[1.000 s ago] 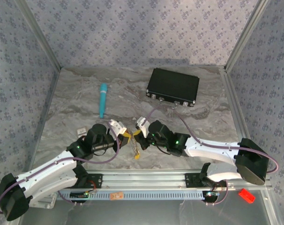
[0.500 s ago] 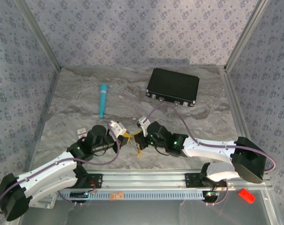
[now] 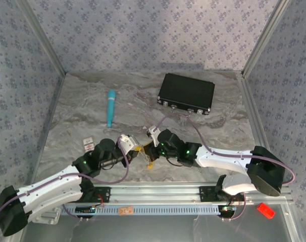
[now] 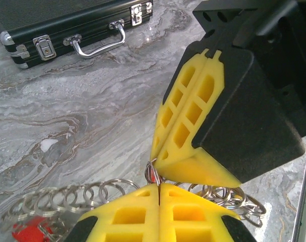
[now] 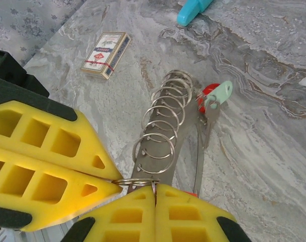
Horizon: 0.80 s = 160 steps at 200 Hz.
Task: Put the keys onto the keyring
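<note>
At the table's near middle my left gripper [image 3: 138,149] and right gripper [image 3: 149,147] meet tip to tip. Both are shut. In the left wrist view my left gripper [image 4: 158,185] pinches a small split ring [image 4: 154,173], and the right gripper's fingers [image 4: 193,126] press on it from above. In the right wrist view my right gripper [image 5: 155,187] and the left one's fingers [image 5: 52,171] hold that ring [image 5: 135,182] from both sides. Behind it lies the long keyring [image 5: 199,156] with several small rings [image 5: 165,118] along it. Keys with a pale tag [image 5: 217,95] and a red tag [image 5: 207,91] lie at its far end.
A black case [image 3: 186,94] stands at the back right with its handle toward me. A teal tube [image 3: 110,107] lies at the back left. A small card box [image 3: 88,143] lies left of my left gripper. A red bit [image 3: 265,209] sits beyond the front rail.
My left gripper has turned a little in place, uncovering more of the card box. The right gripper has edged left. Both stay shut, tips together.
</note>
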{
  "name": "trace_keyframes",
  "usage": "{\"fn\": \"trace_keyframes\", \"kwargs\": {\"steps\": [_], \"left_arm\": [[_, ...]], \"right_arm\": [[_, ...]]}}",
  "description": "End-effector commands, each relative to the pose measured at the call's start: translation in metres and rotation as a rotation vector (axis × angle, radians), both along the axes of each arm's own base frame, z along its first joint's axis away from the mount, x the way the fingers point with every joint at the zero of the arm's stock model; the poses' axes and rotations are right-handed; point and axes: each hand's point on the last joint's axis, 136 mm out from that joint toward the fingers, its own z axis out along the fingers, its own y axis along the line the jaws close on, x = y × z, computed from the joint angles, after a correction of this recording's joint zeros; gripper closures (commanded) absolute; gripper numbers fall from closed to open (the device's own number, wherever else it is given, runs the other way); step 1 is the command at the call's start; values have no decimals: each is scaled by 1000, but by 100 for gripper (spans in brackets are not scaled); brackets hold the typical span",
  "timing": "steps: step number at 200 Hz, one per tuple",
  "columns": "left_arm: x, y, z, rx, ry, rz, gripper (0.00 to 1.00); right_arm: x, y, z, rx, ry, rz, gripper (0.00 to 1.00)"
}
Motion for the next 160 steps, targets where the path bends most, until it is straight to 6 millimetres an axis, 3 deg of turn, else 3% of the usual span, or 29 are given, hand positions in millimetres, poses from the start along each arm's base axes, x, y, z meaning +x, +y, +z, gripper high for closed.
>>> {"fn": "trace_keyframes", "kwargs": {"steps": [1, 155, 160], "left_arm": [[-2, -2, 10, -22, -49, -19, 100], [1, 3, 15, -64, -93, 9, 100], [0, 3, 15, -64, -94, 10, 100]], "right_arm": [[7, -9, -3, -7, 25, -38, 100], [1, 0, -14, 15, 139, 39, 100], [2, -2, -16, 12, 142, 36, 97]]}}
